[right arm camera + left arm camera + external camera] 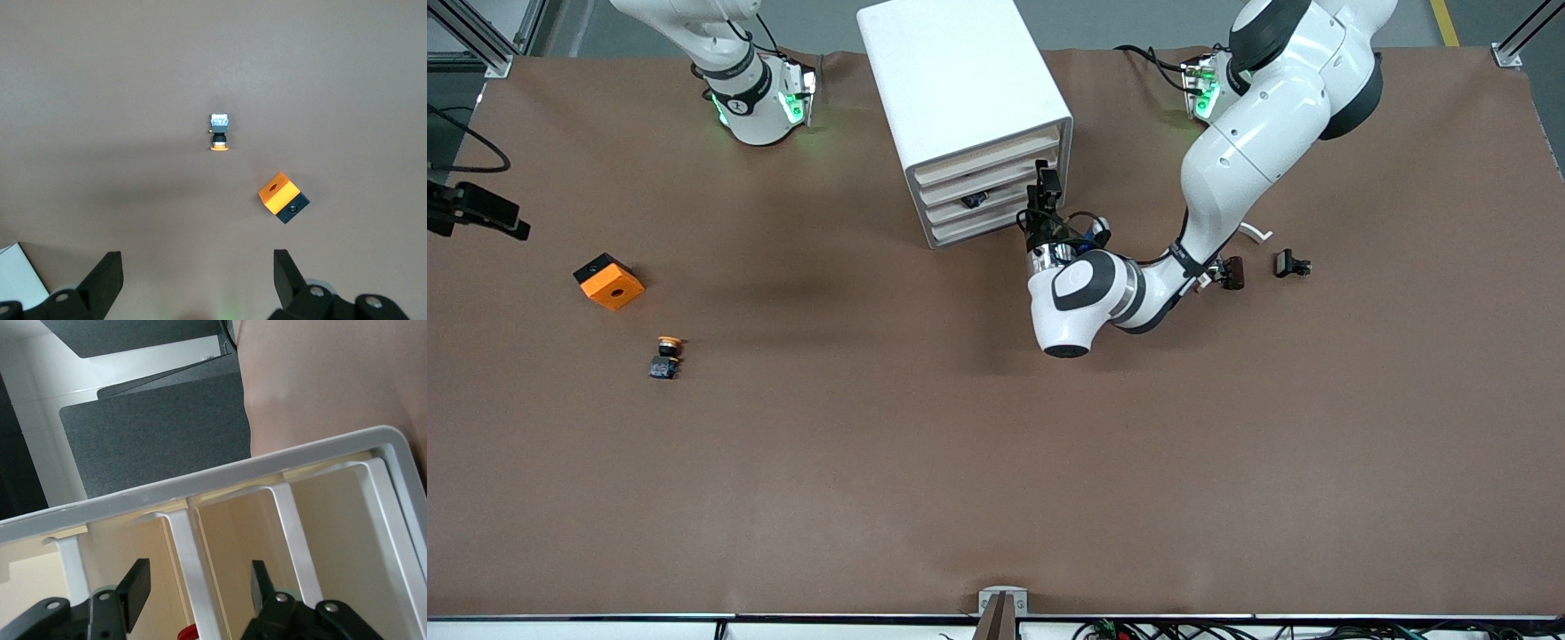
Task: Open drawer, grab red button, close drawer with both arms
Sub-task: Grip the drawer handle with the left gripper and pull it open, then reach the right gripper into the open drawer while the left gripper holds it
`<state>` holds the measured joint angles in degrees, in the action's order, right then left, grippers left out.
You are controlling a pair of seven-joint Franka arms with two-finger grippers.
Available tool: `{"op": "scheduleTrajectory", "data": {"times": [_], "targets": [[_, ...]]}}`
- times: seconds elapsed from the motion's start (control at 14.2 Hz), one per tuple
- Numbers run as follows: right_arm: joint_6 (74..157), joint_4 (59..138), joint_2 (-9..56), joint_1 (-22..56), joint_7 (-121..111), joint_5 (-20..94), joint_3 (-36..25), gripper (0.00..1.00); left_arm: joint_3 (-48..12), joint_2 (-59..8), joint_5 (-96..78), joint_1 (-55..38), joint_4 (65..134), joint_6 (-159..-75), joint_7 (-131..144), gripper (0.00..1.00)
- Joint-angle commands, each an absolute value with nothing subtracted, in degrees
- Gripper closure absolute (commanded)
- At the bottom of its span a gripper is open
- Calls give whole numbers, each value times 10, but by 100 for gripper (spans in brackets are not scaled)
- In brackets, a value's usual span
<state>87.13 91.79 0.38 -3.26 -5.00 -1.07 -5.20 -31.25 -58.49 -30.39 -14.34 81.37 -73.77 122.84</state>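
Brown sheeting is covering the table (996,462). A boxy white cabinet (960,80) is standing midway along the table edge where the robots' bases are, its four stacked pale beige drawer fronts facing the front camera. All four are lying about flush with one another.

The left arm (1227,169) is reaching in from its base to the cabinet front, and the left gripper (1042,191) is sitting at the corner of that front toward the left arm's end of the table. In the left wrist view its black fingers (137,587) are standing apart on either side of a white upright rib on the drawer (333,520), gripping nothing. Which of the four drawers this is cannot be told.

A sliver of red (190,631) is showing low between those fingers, too little to be named as the button. From the front, a small dark object (974,200) is showing in the third front from the top.

The right gripper (198,267) is hanging open and empty over the right arm's end of the table. Below it an orange-capped button (665,356) is lying, with an orange cube (609,282) just farther from the front camera.

Toward the left arm's end, two small black parts (1292,264) are lying beside the arm.
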Motion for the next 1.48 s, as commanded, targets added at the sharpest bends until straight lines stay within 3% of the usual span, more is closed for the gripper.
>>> {"op": "scheduleTrajectory", "data": {"times": [0.0, 0.21, 0.56, 0.7, 0.98, 1.41], "targets": [[857, 892, 24, -32, -54, -18, -48, 0, -313, -588, -316, -149, 819, -728, 1252, 32], [854, 892, 54, -32, -56, -18, -48, 0, -313, -589, -330, -162, 829, -725, 1256, 32], [855, 892, 64, -21, -46, -11, -48, 0, -313, -589, -330, -172, 833, -716, 1267, 62], [853, 892, 63, 6, 40, -10, -47, 0, -312, -589, -330, -171, 831, -717, 1267, 80], [826, 892, 51, 74, 210, 30, -47, 0, -309, -589, -330, -166, 827, -717, 1267, 87], [859, 897, 51, 189, 449, 68, -47, 0, -282, -588, -342, -167, 820, -717, 1267, 87]]}}
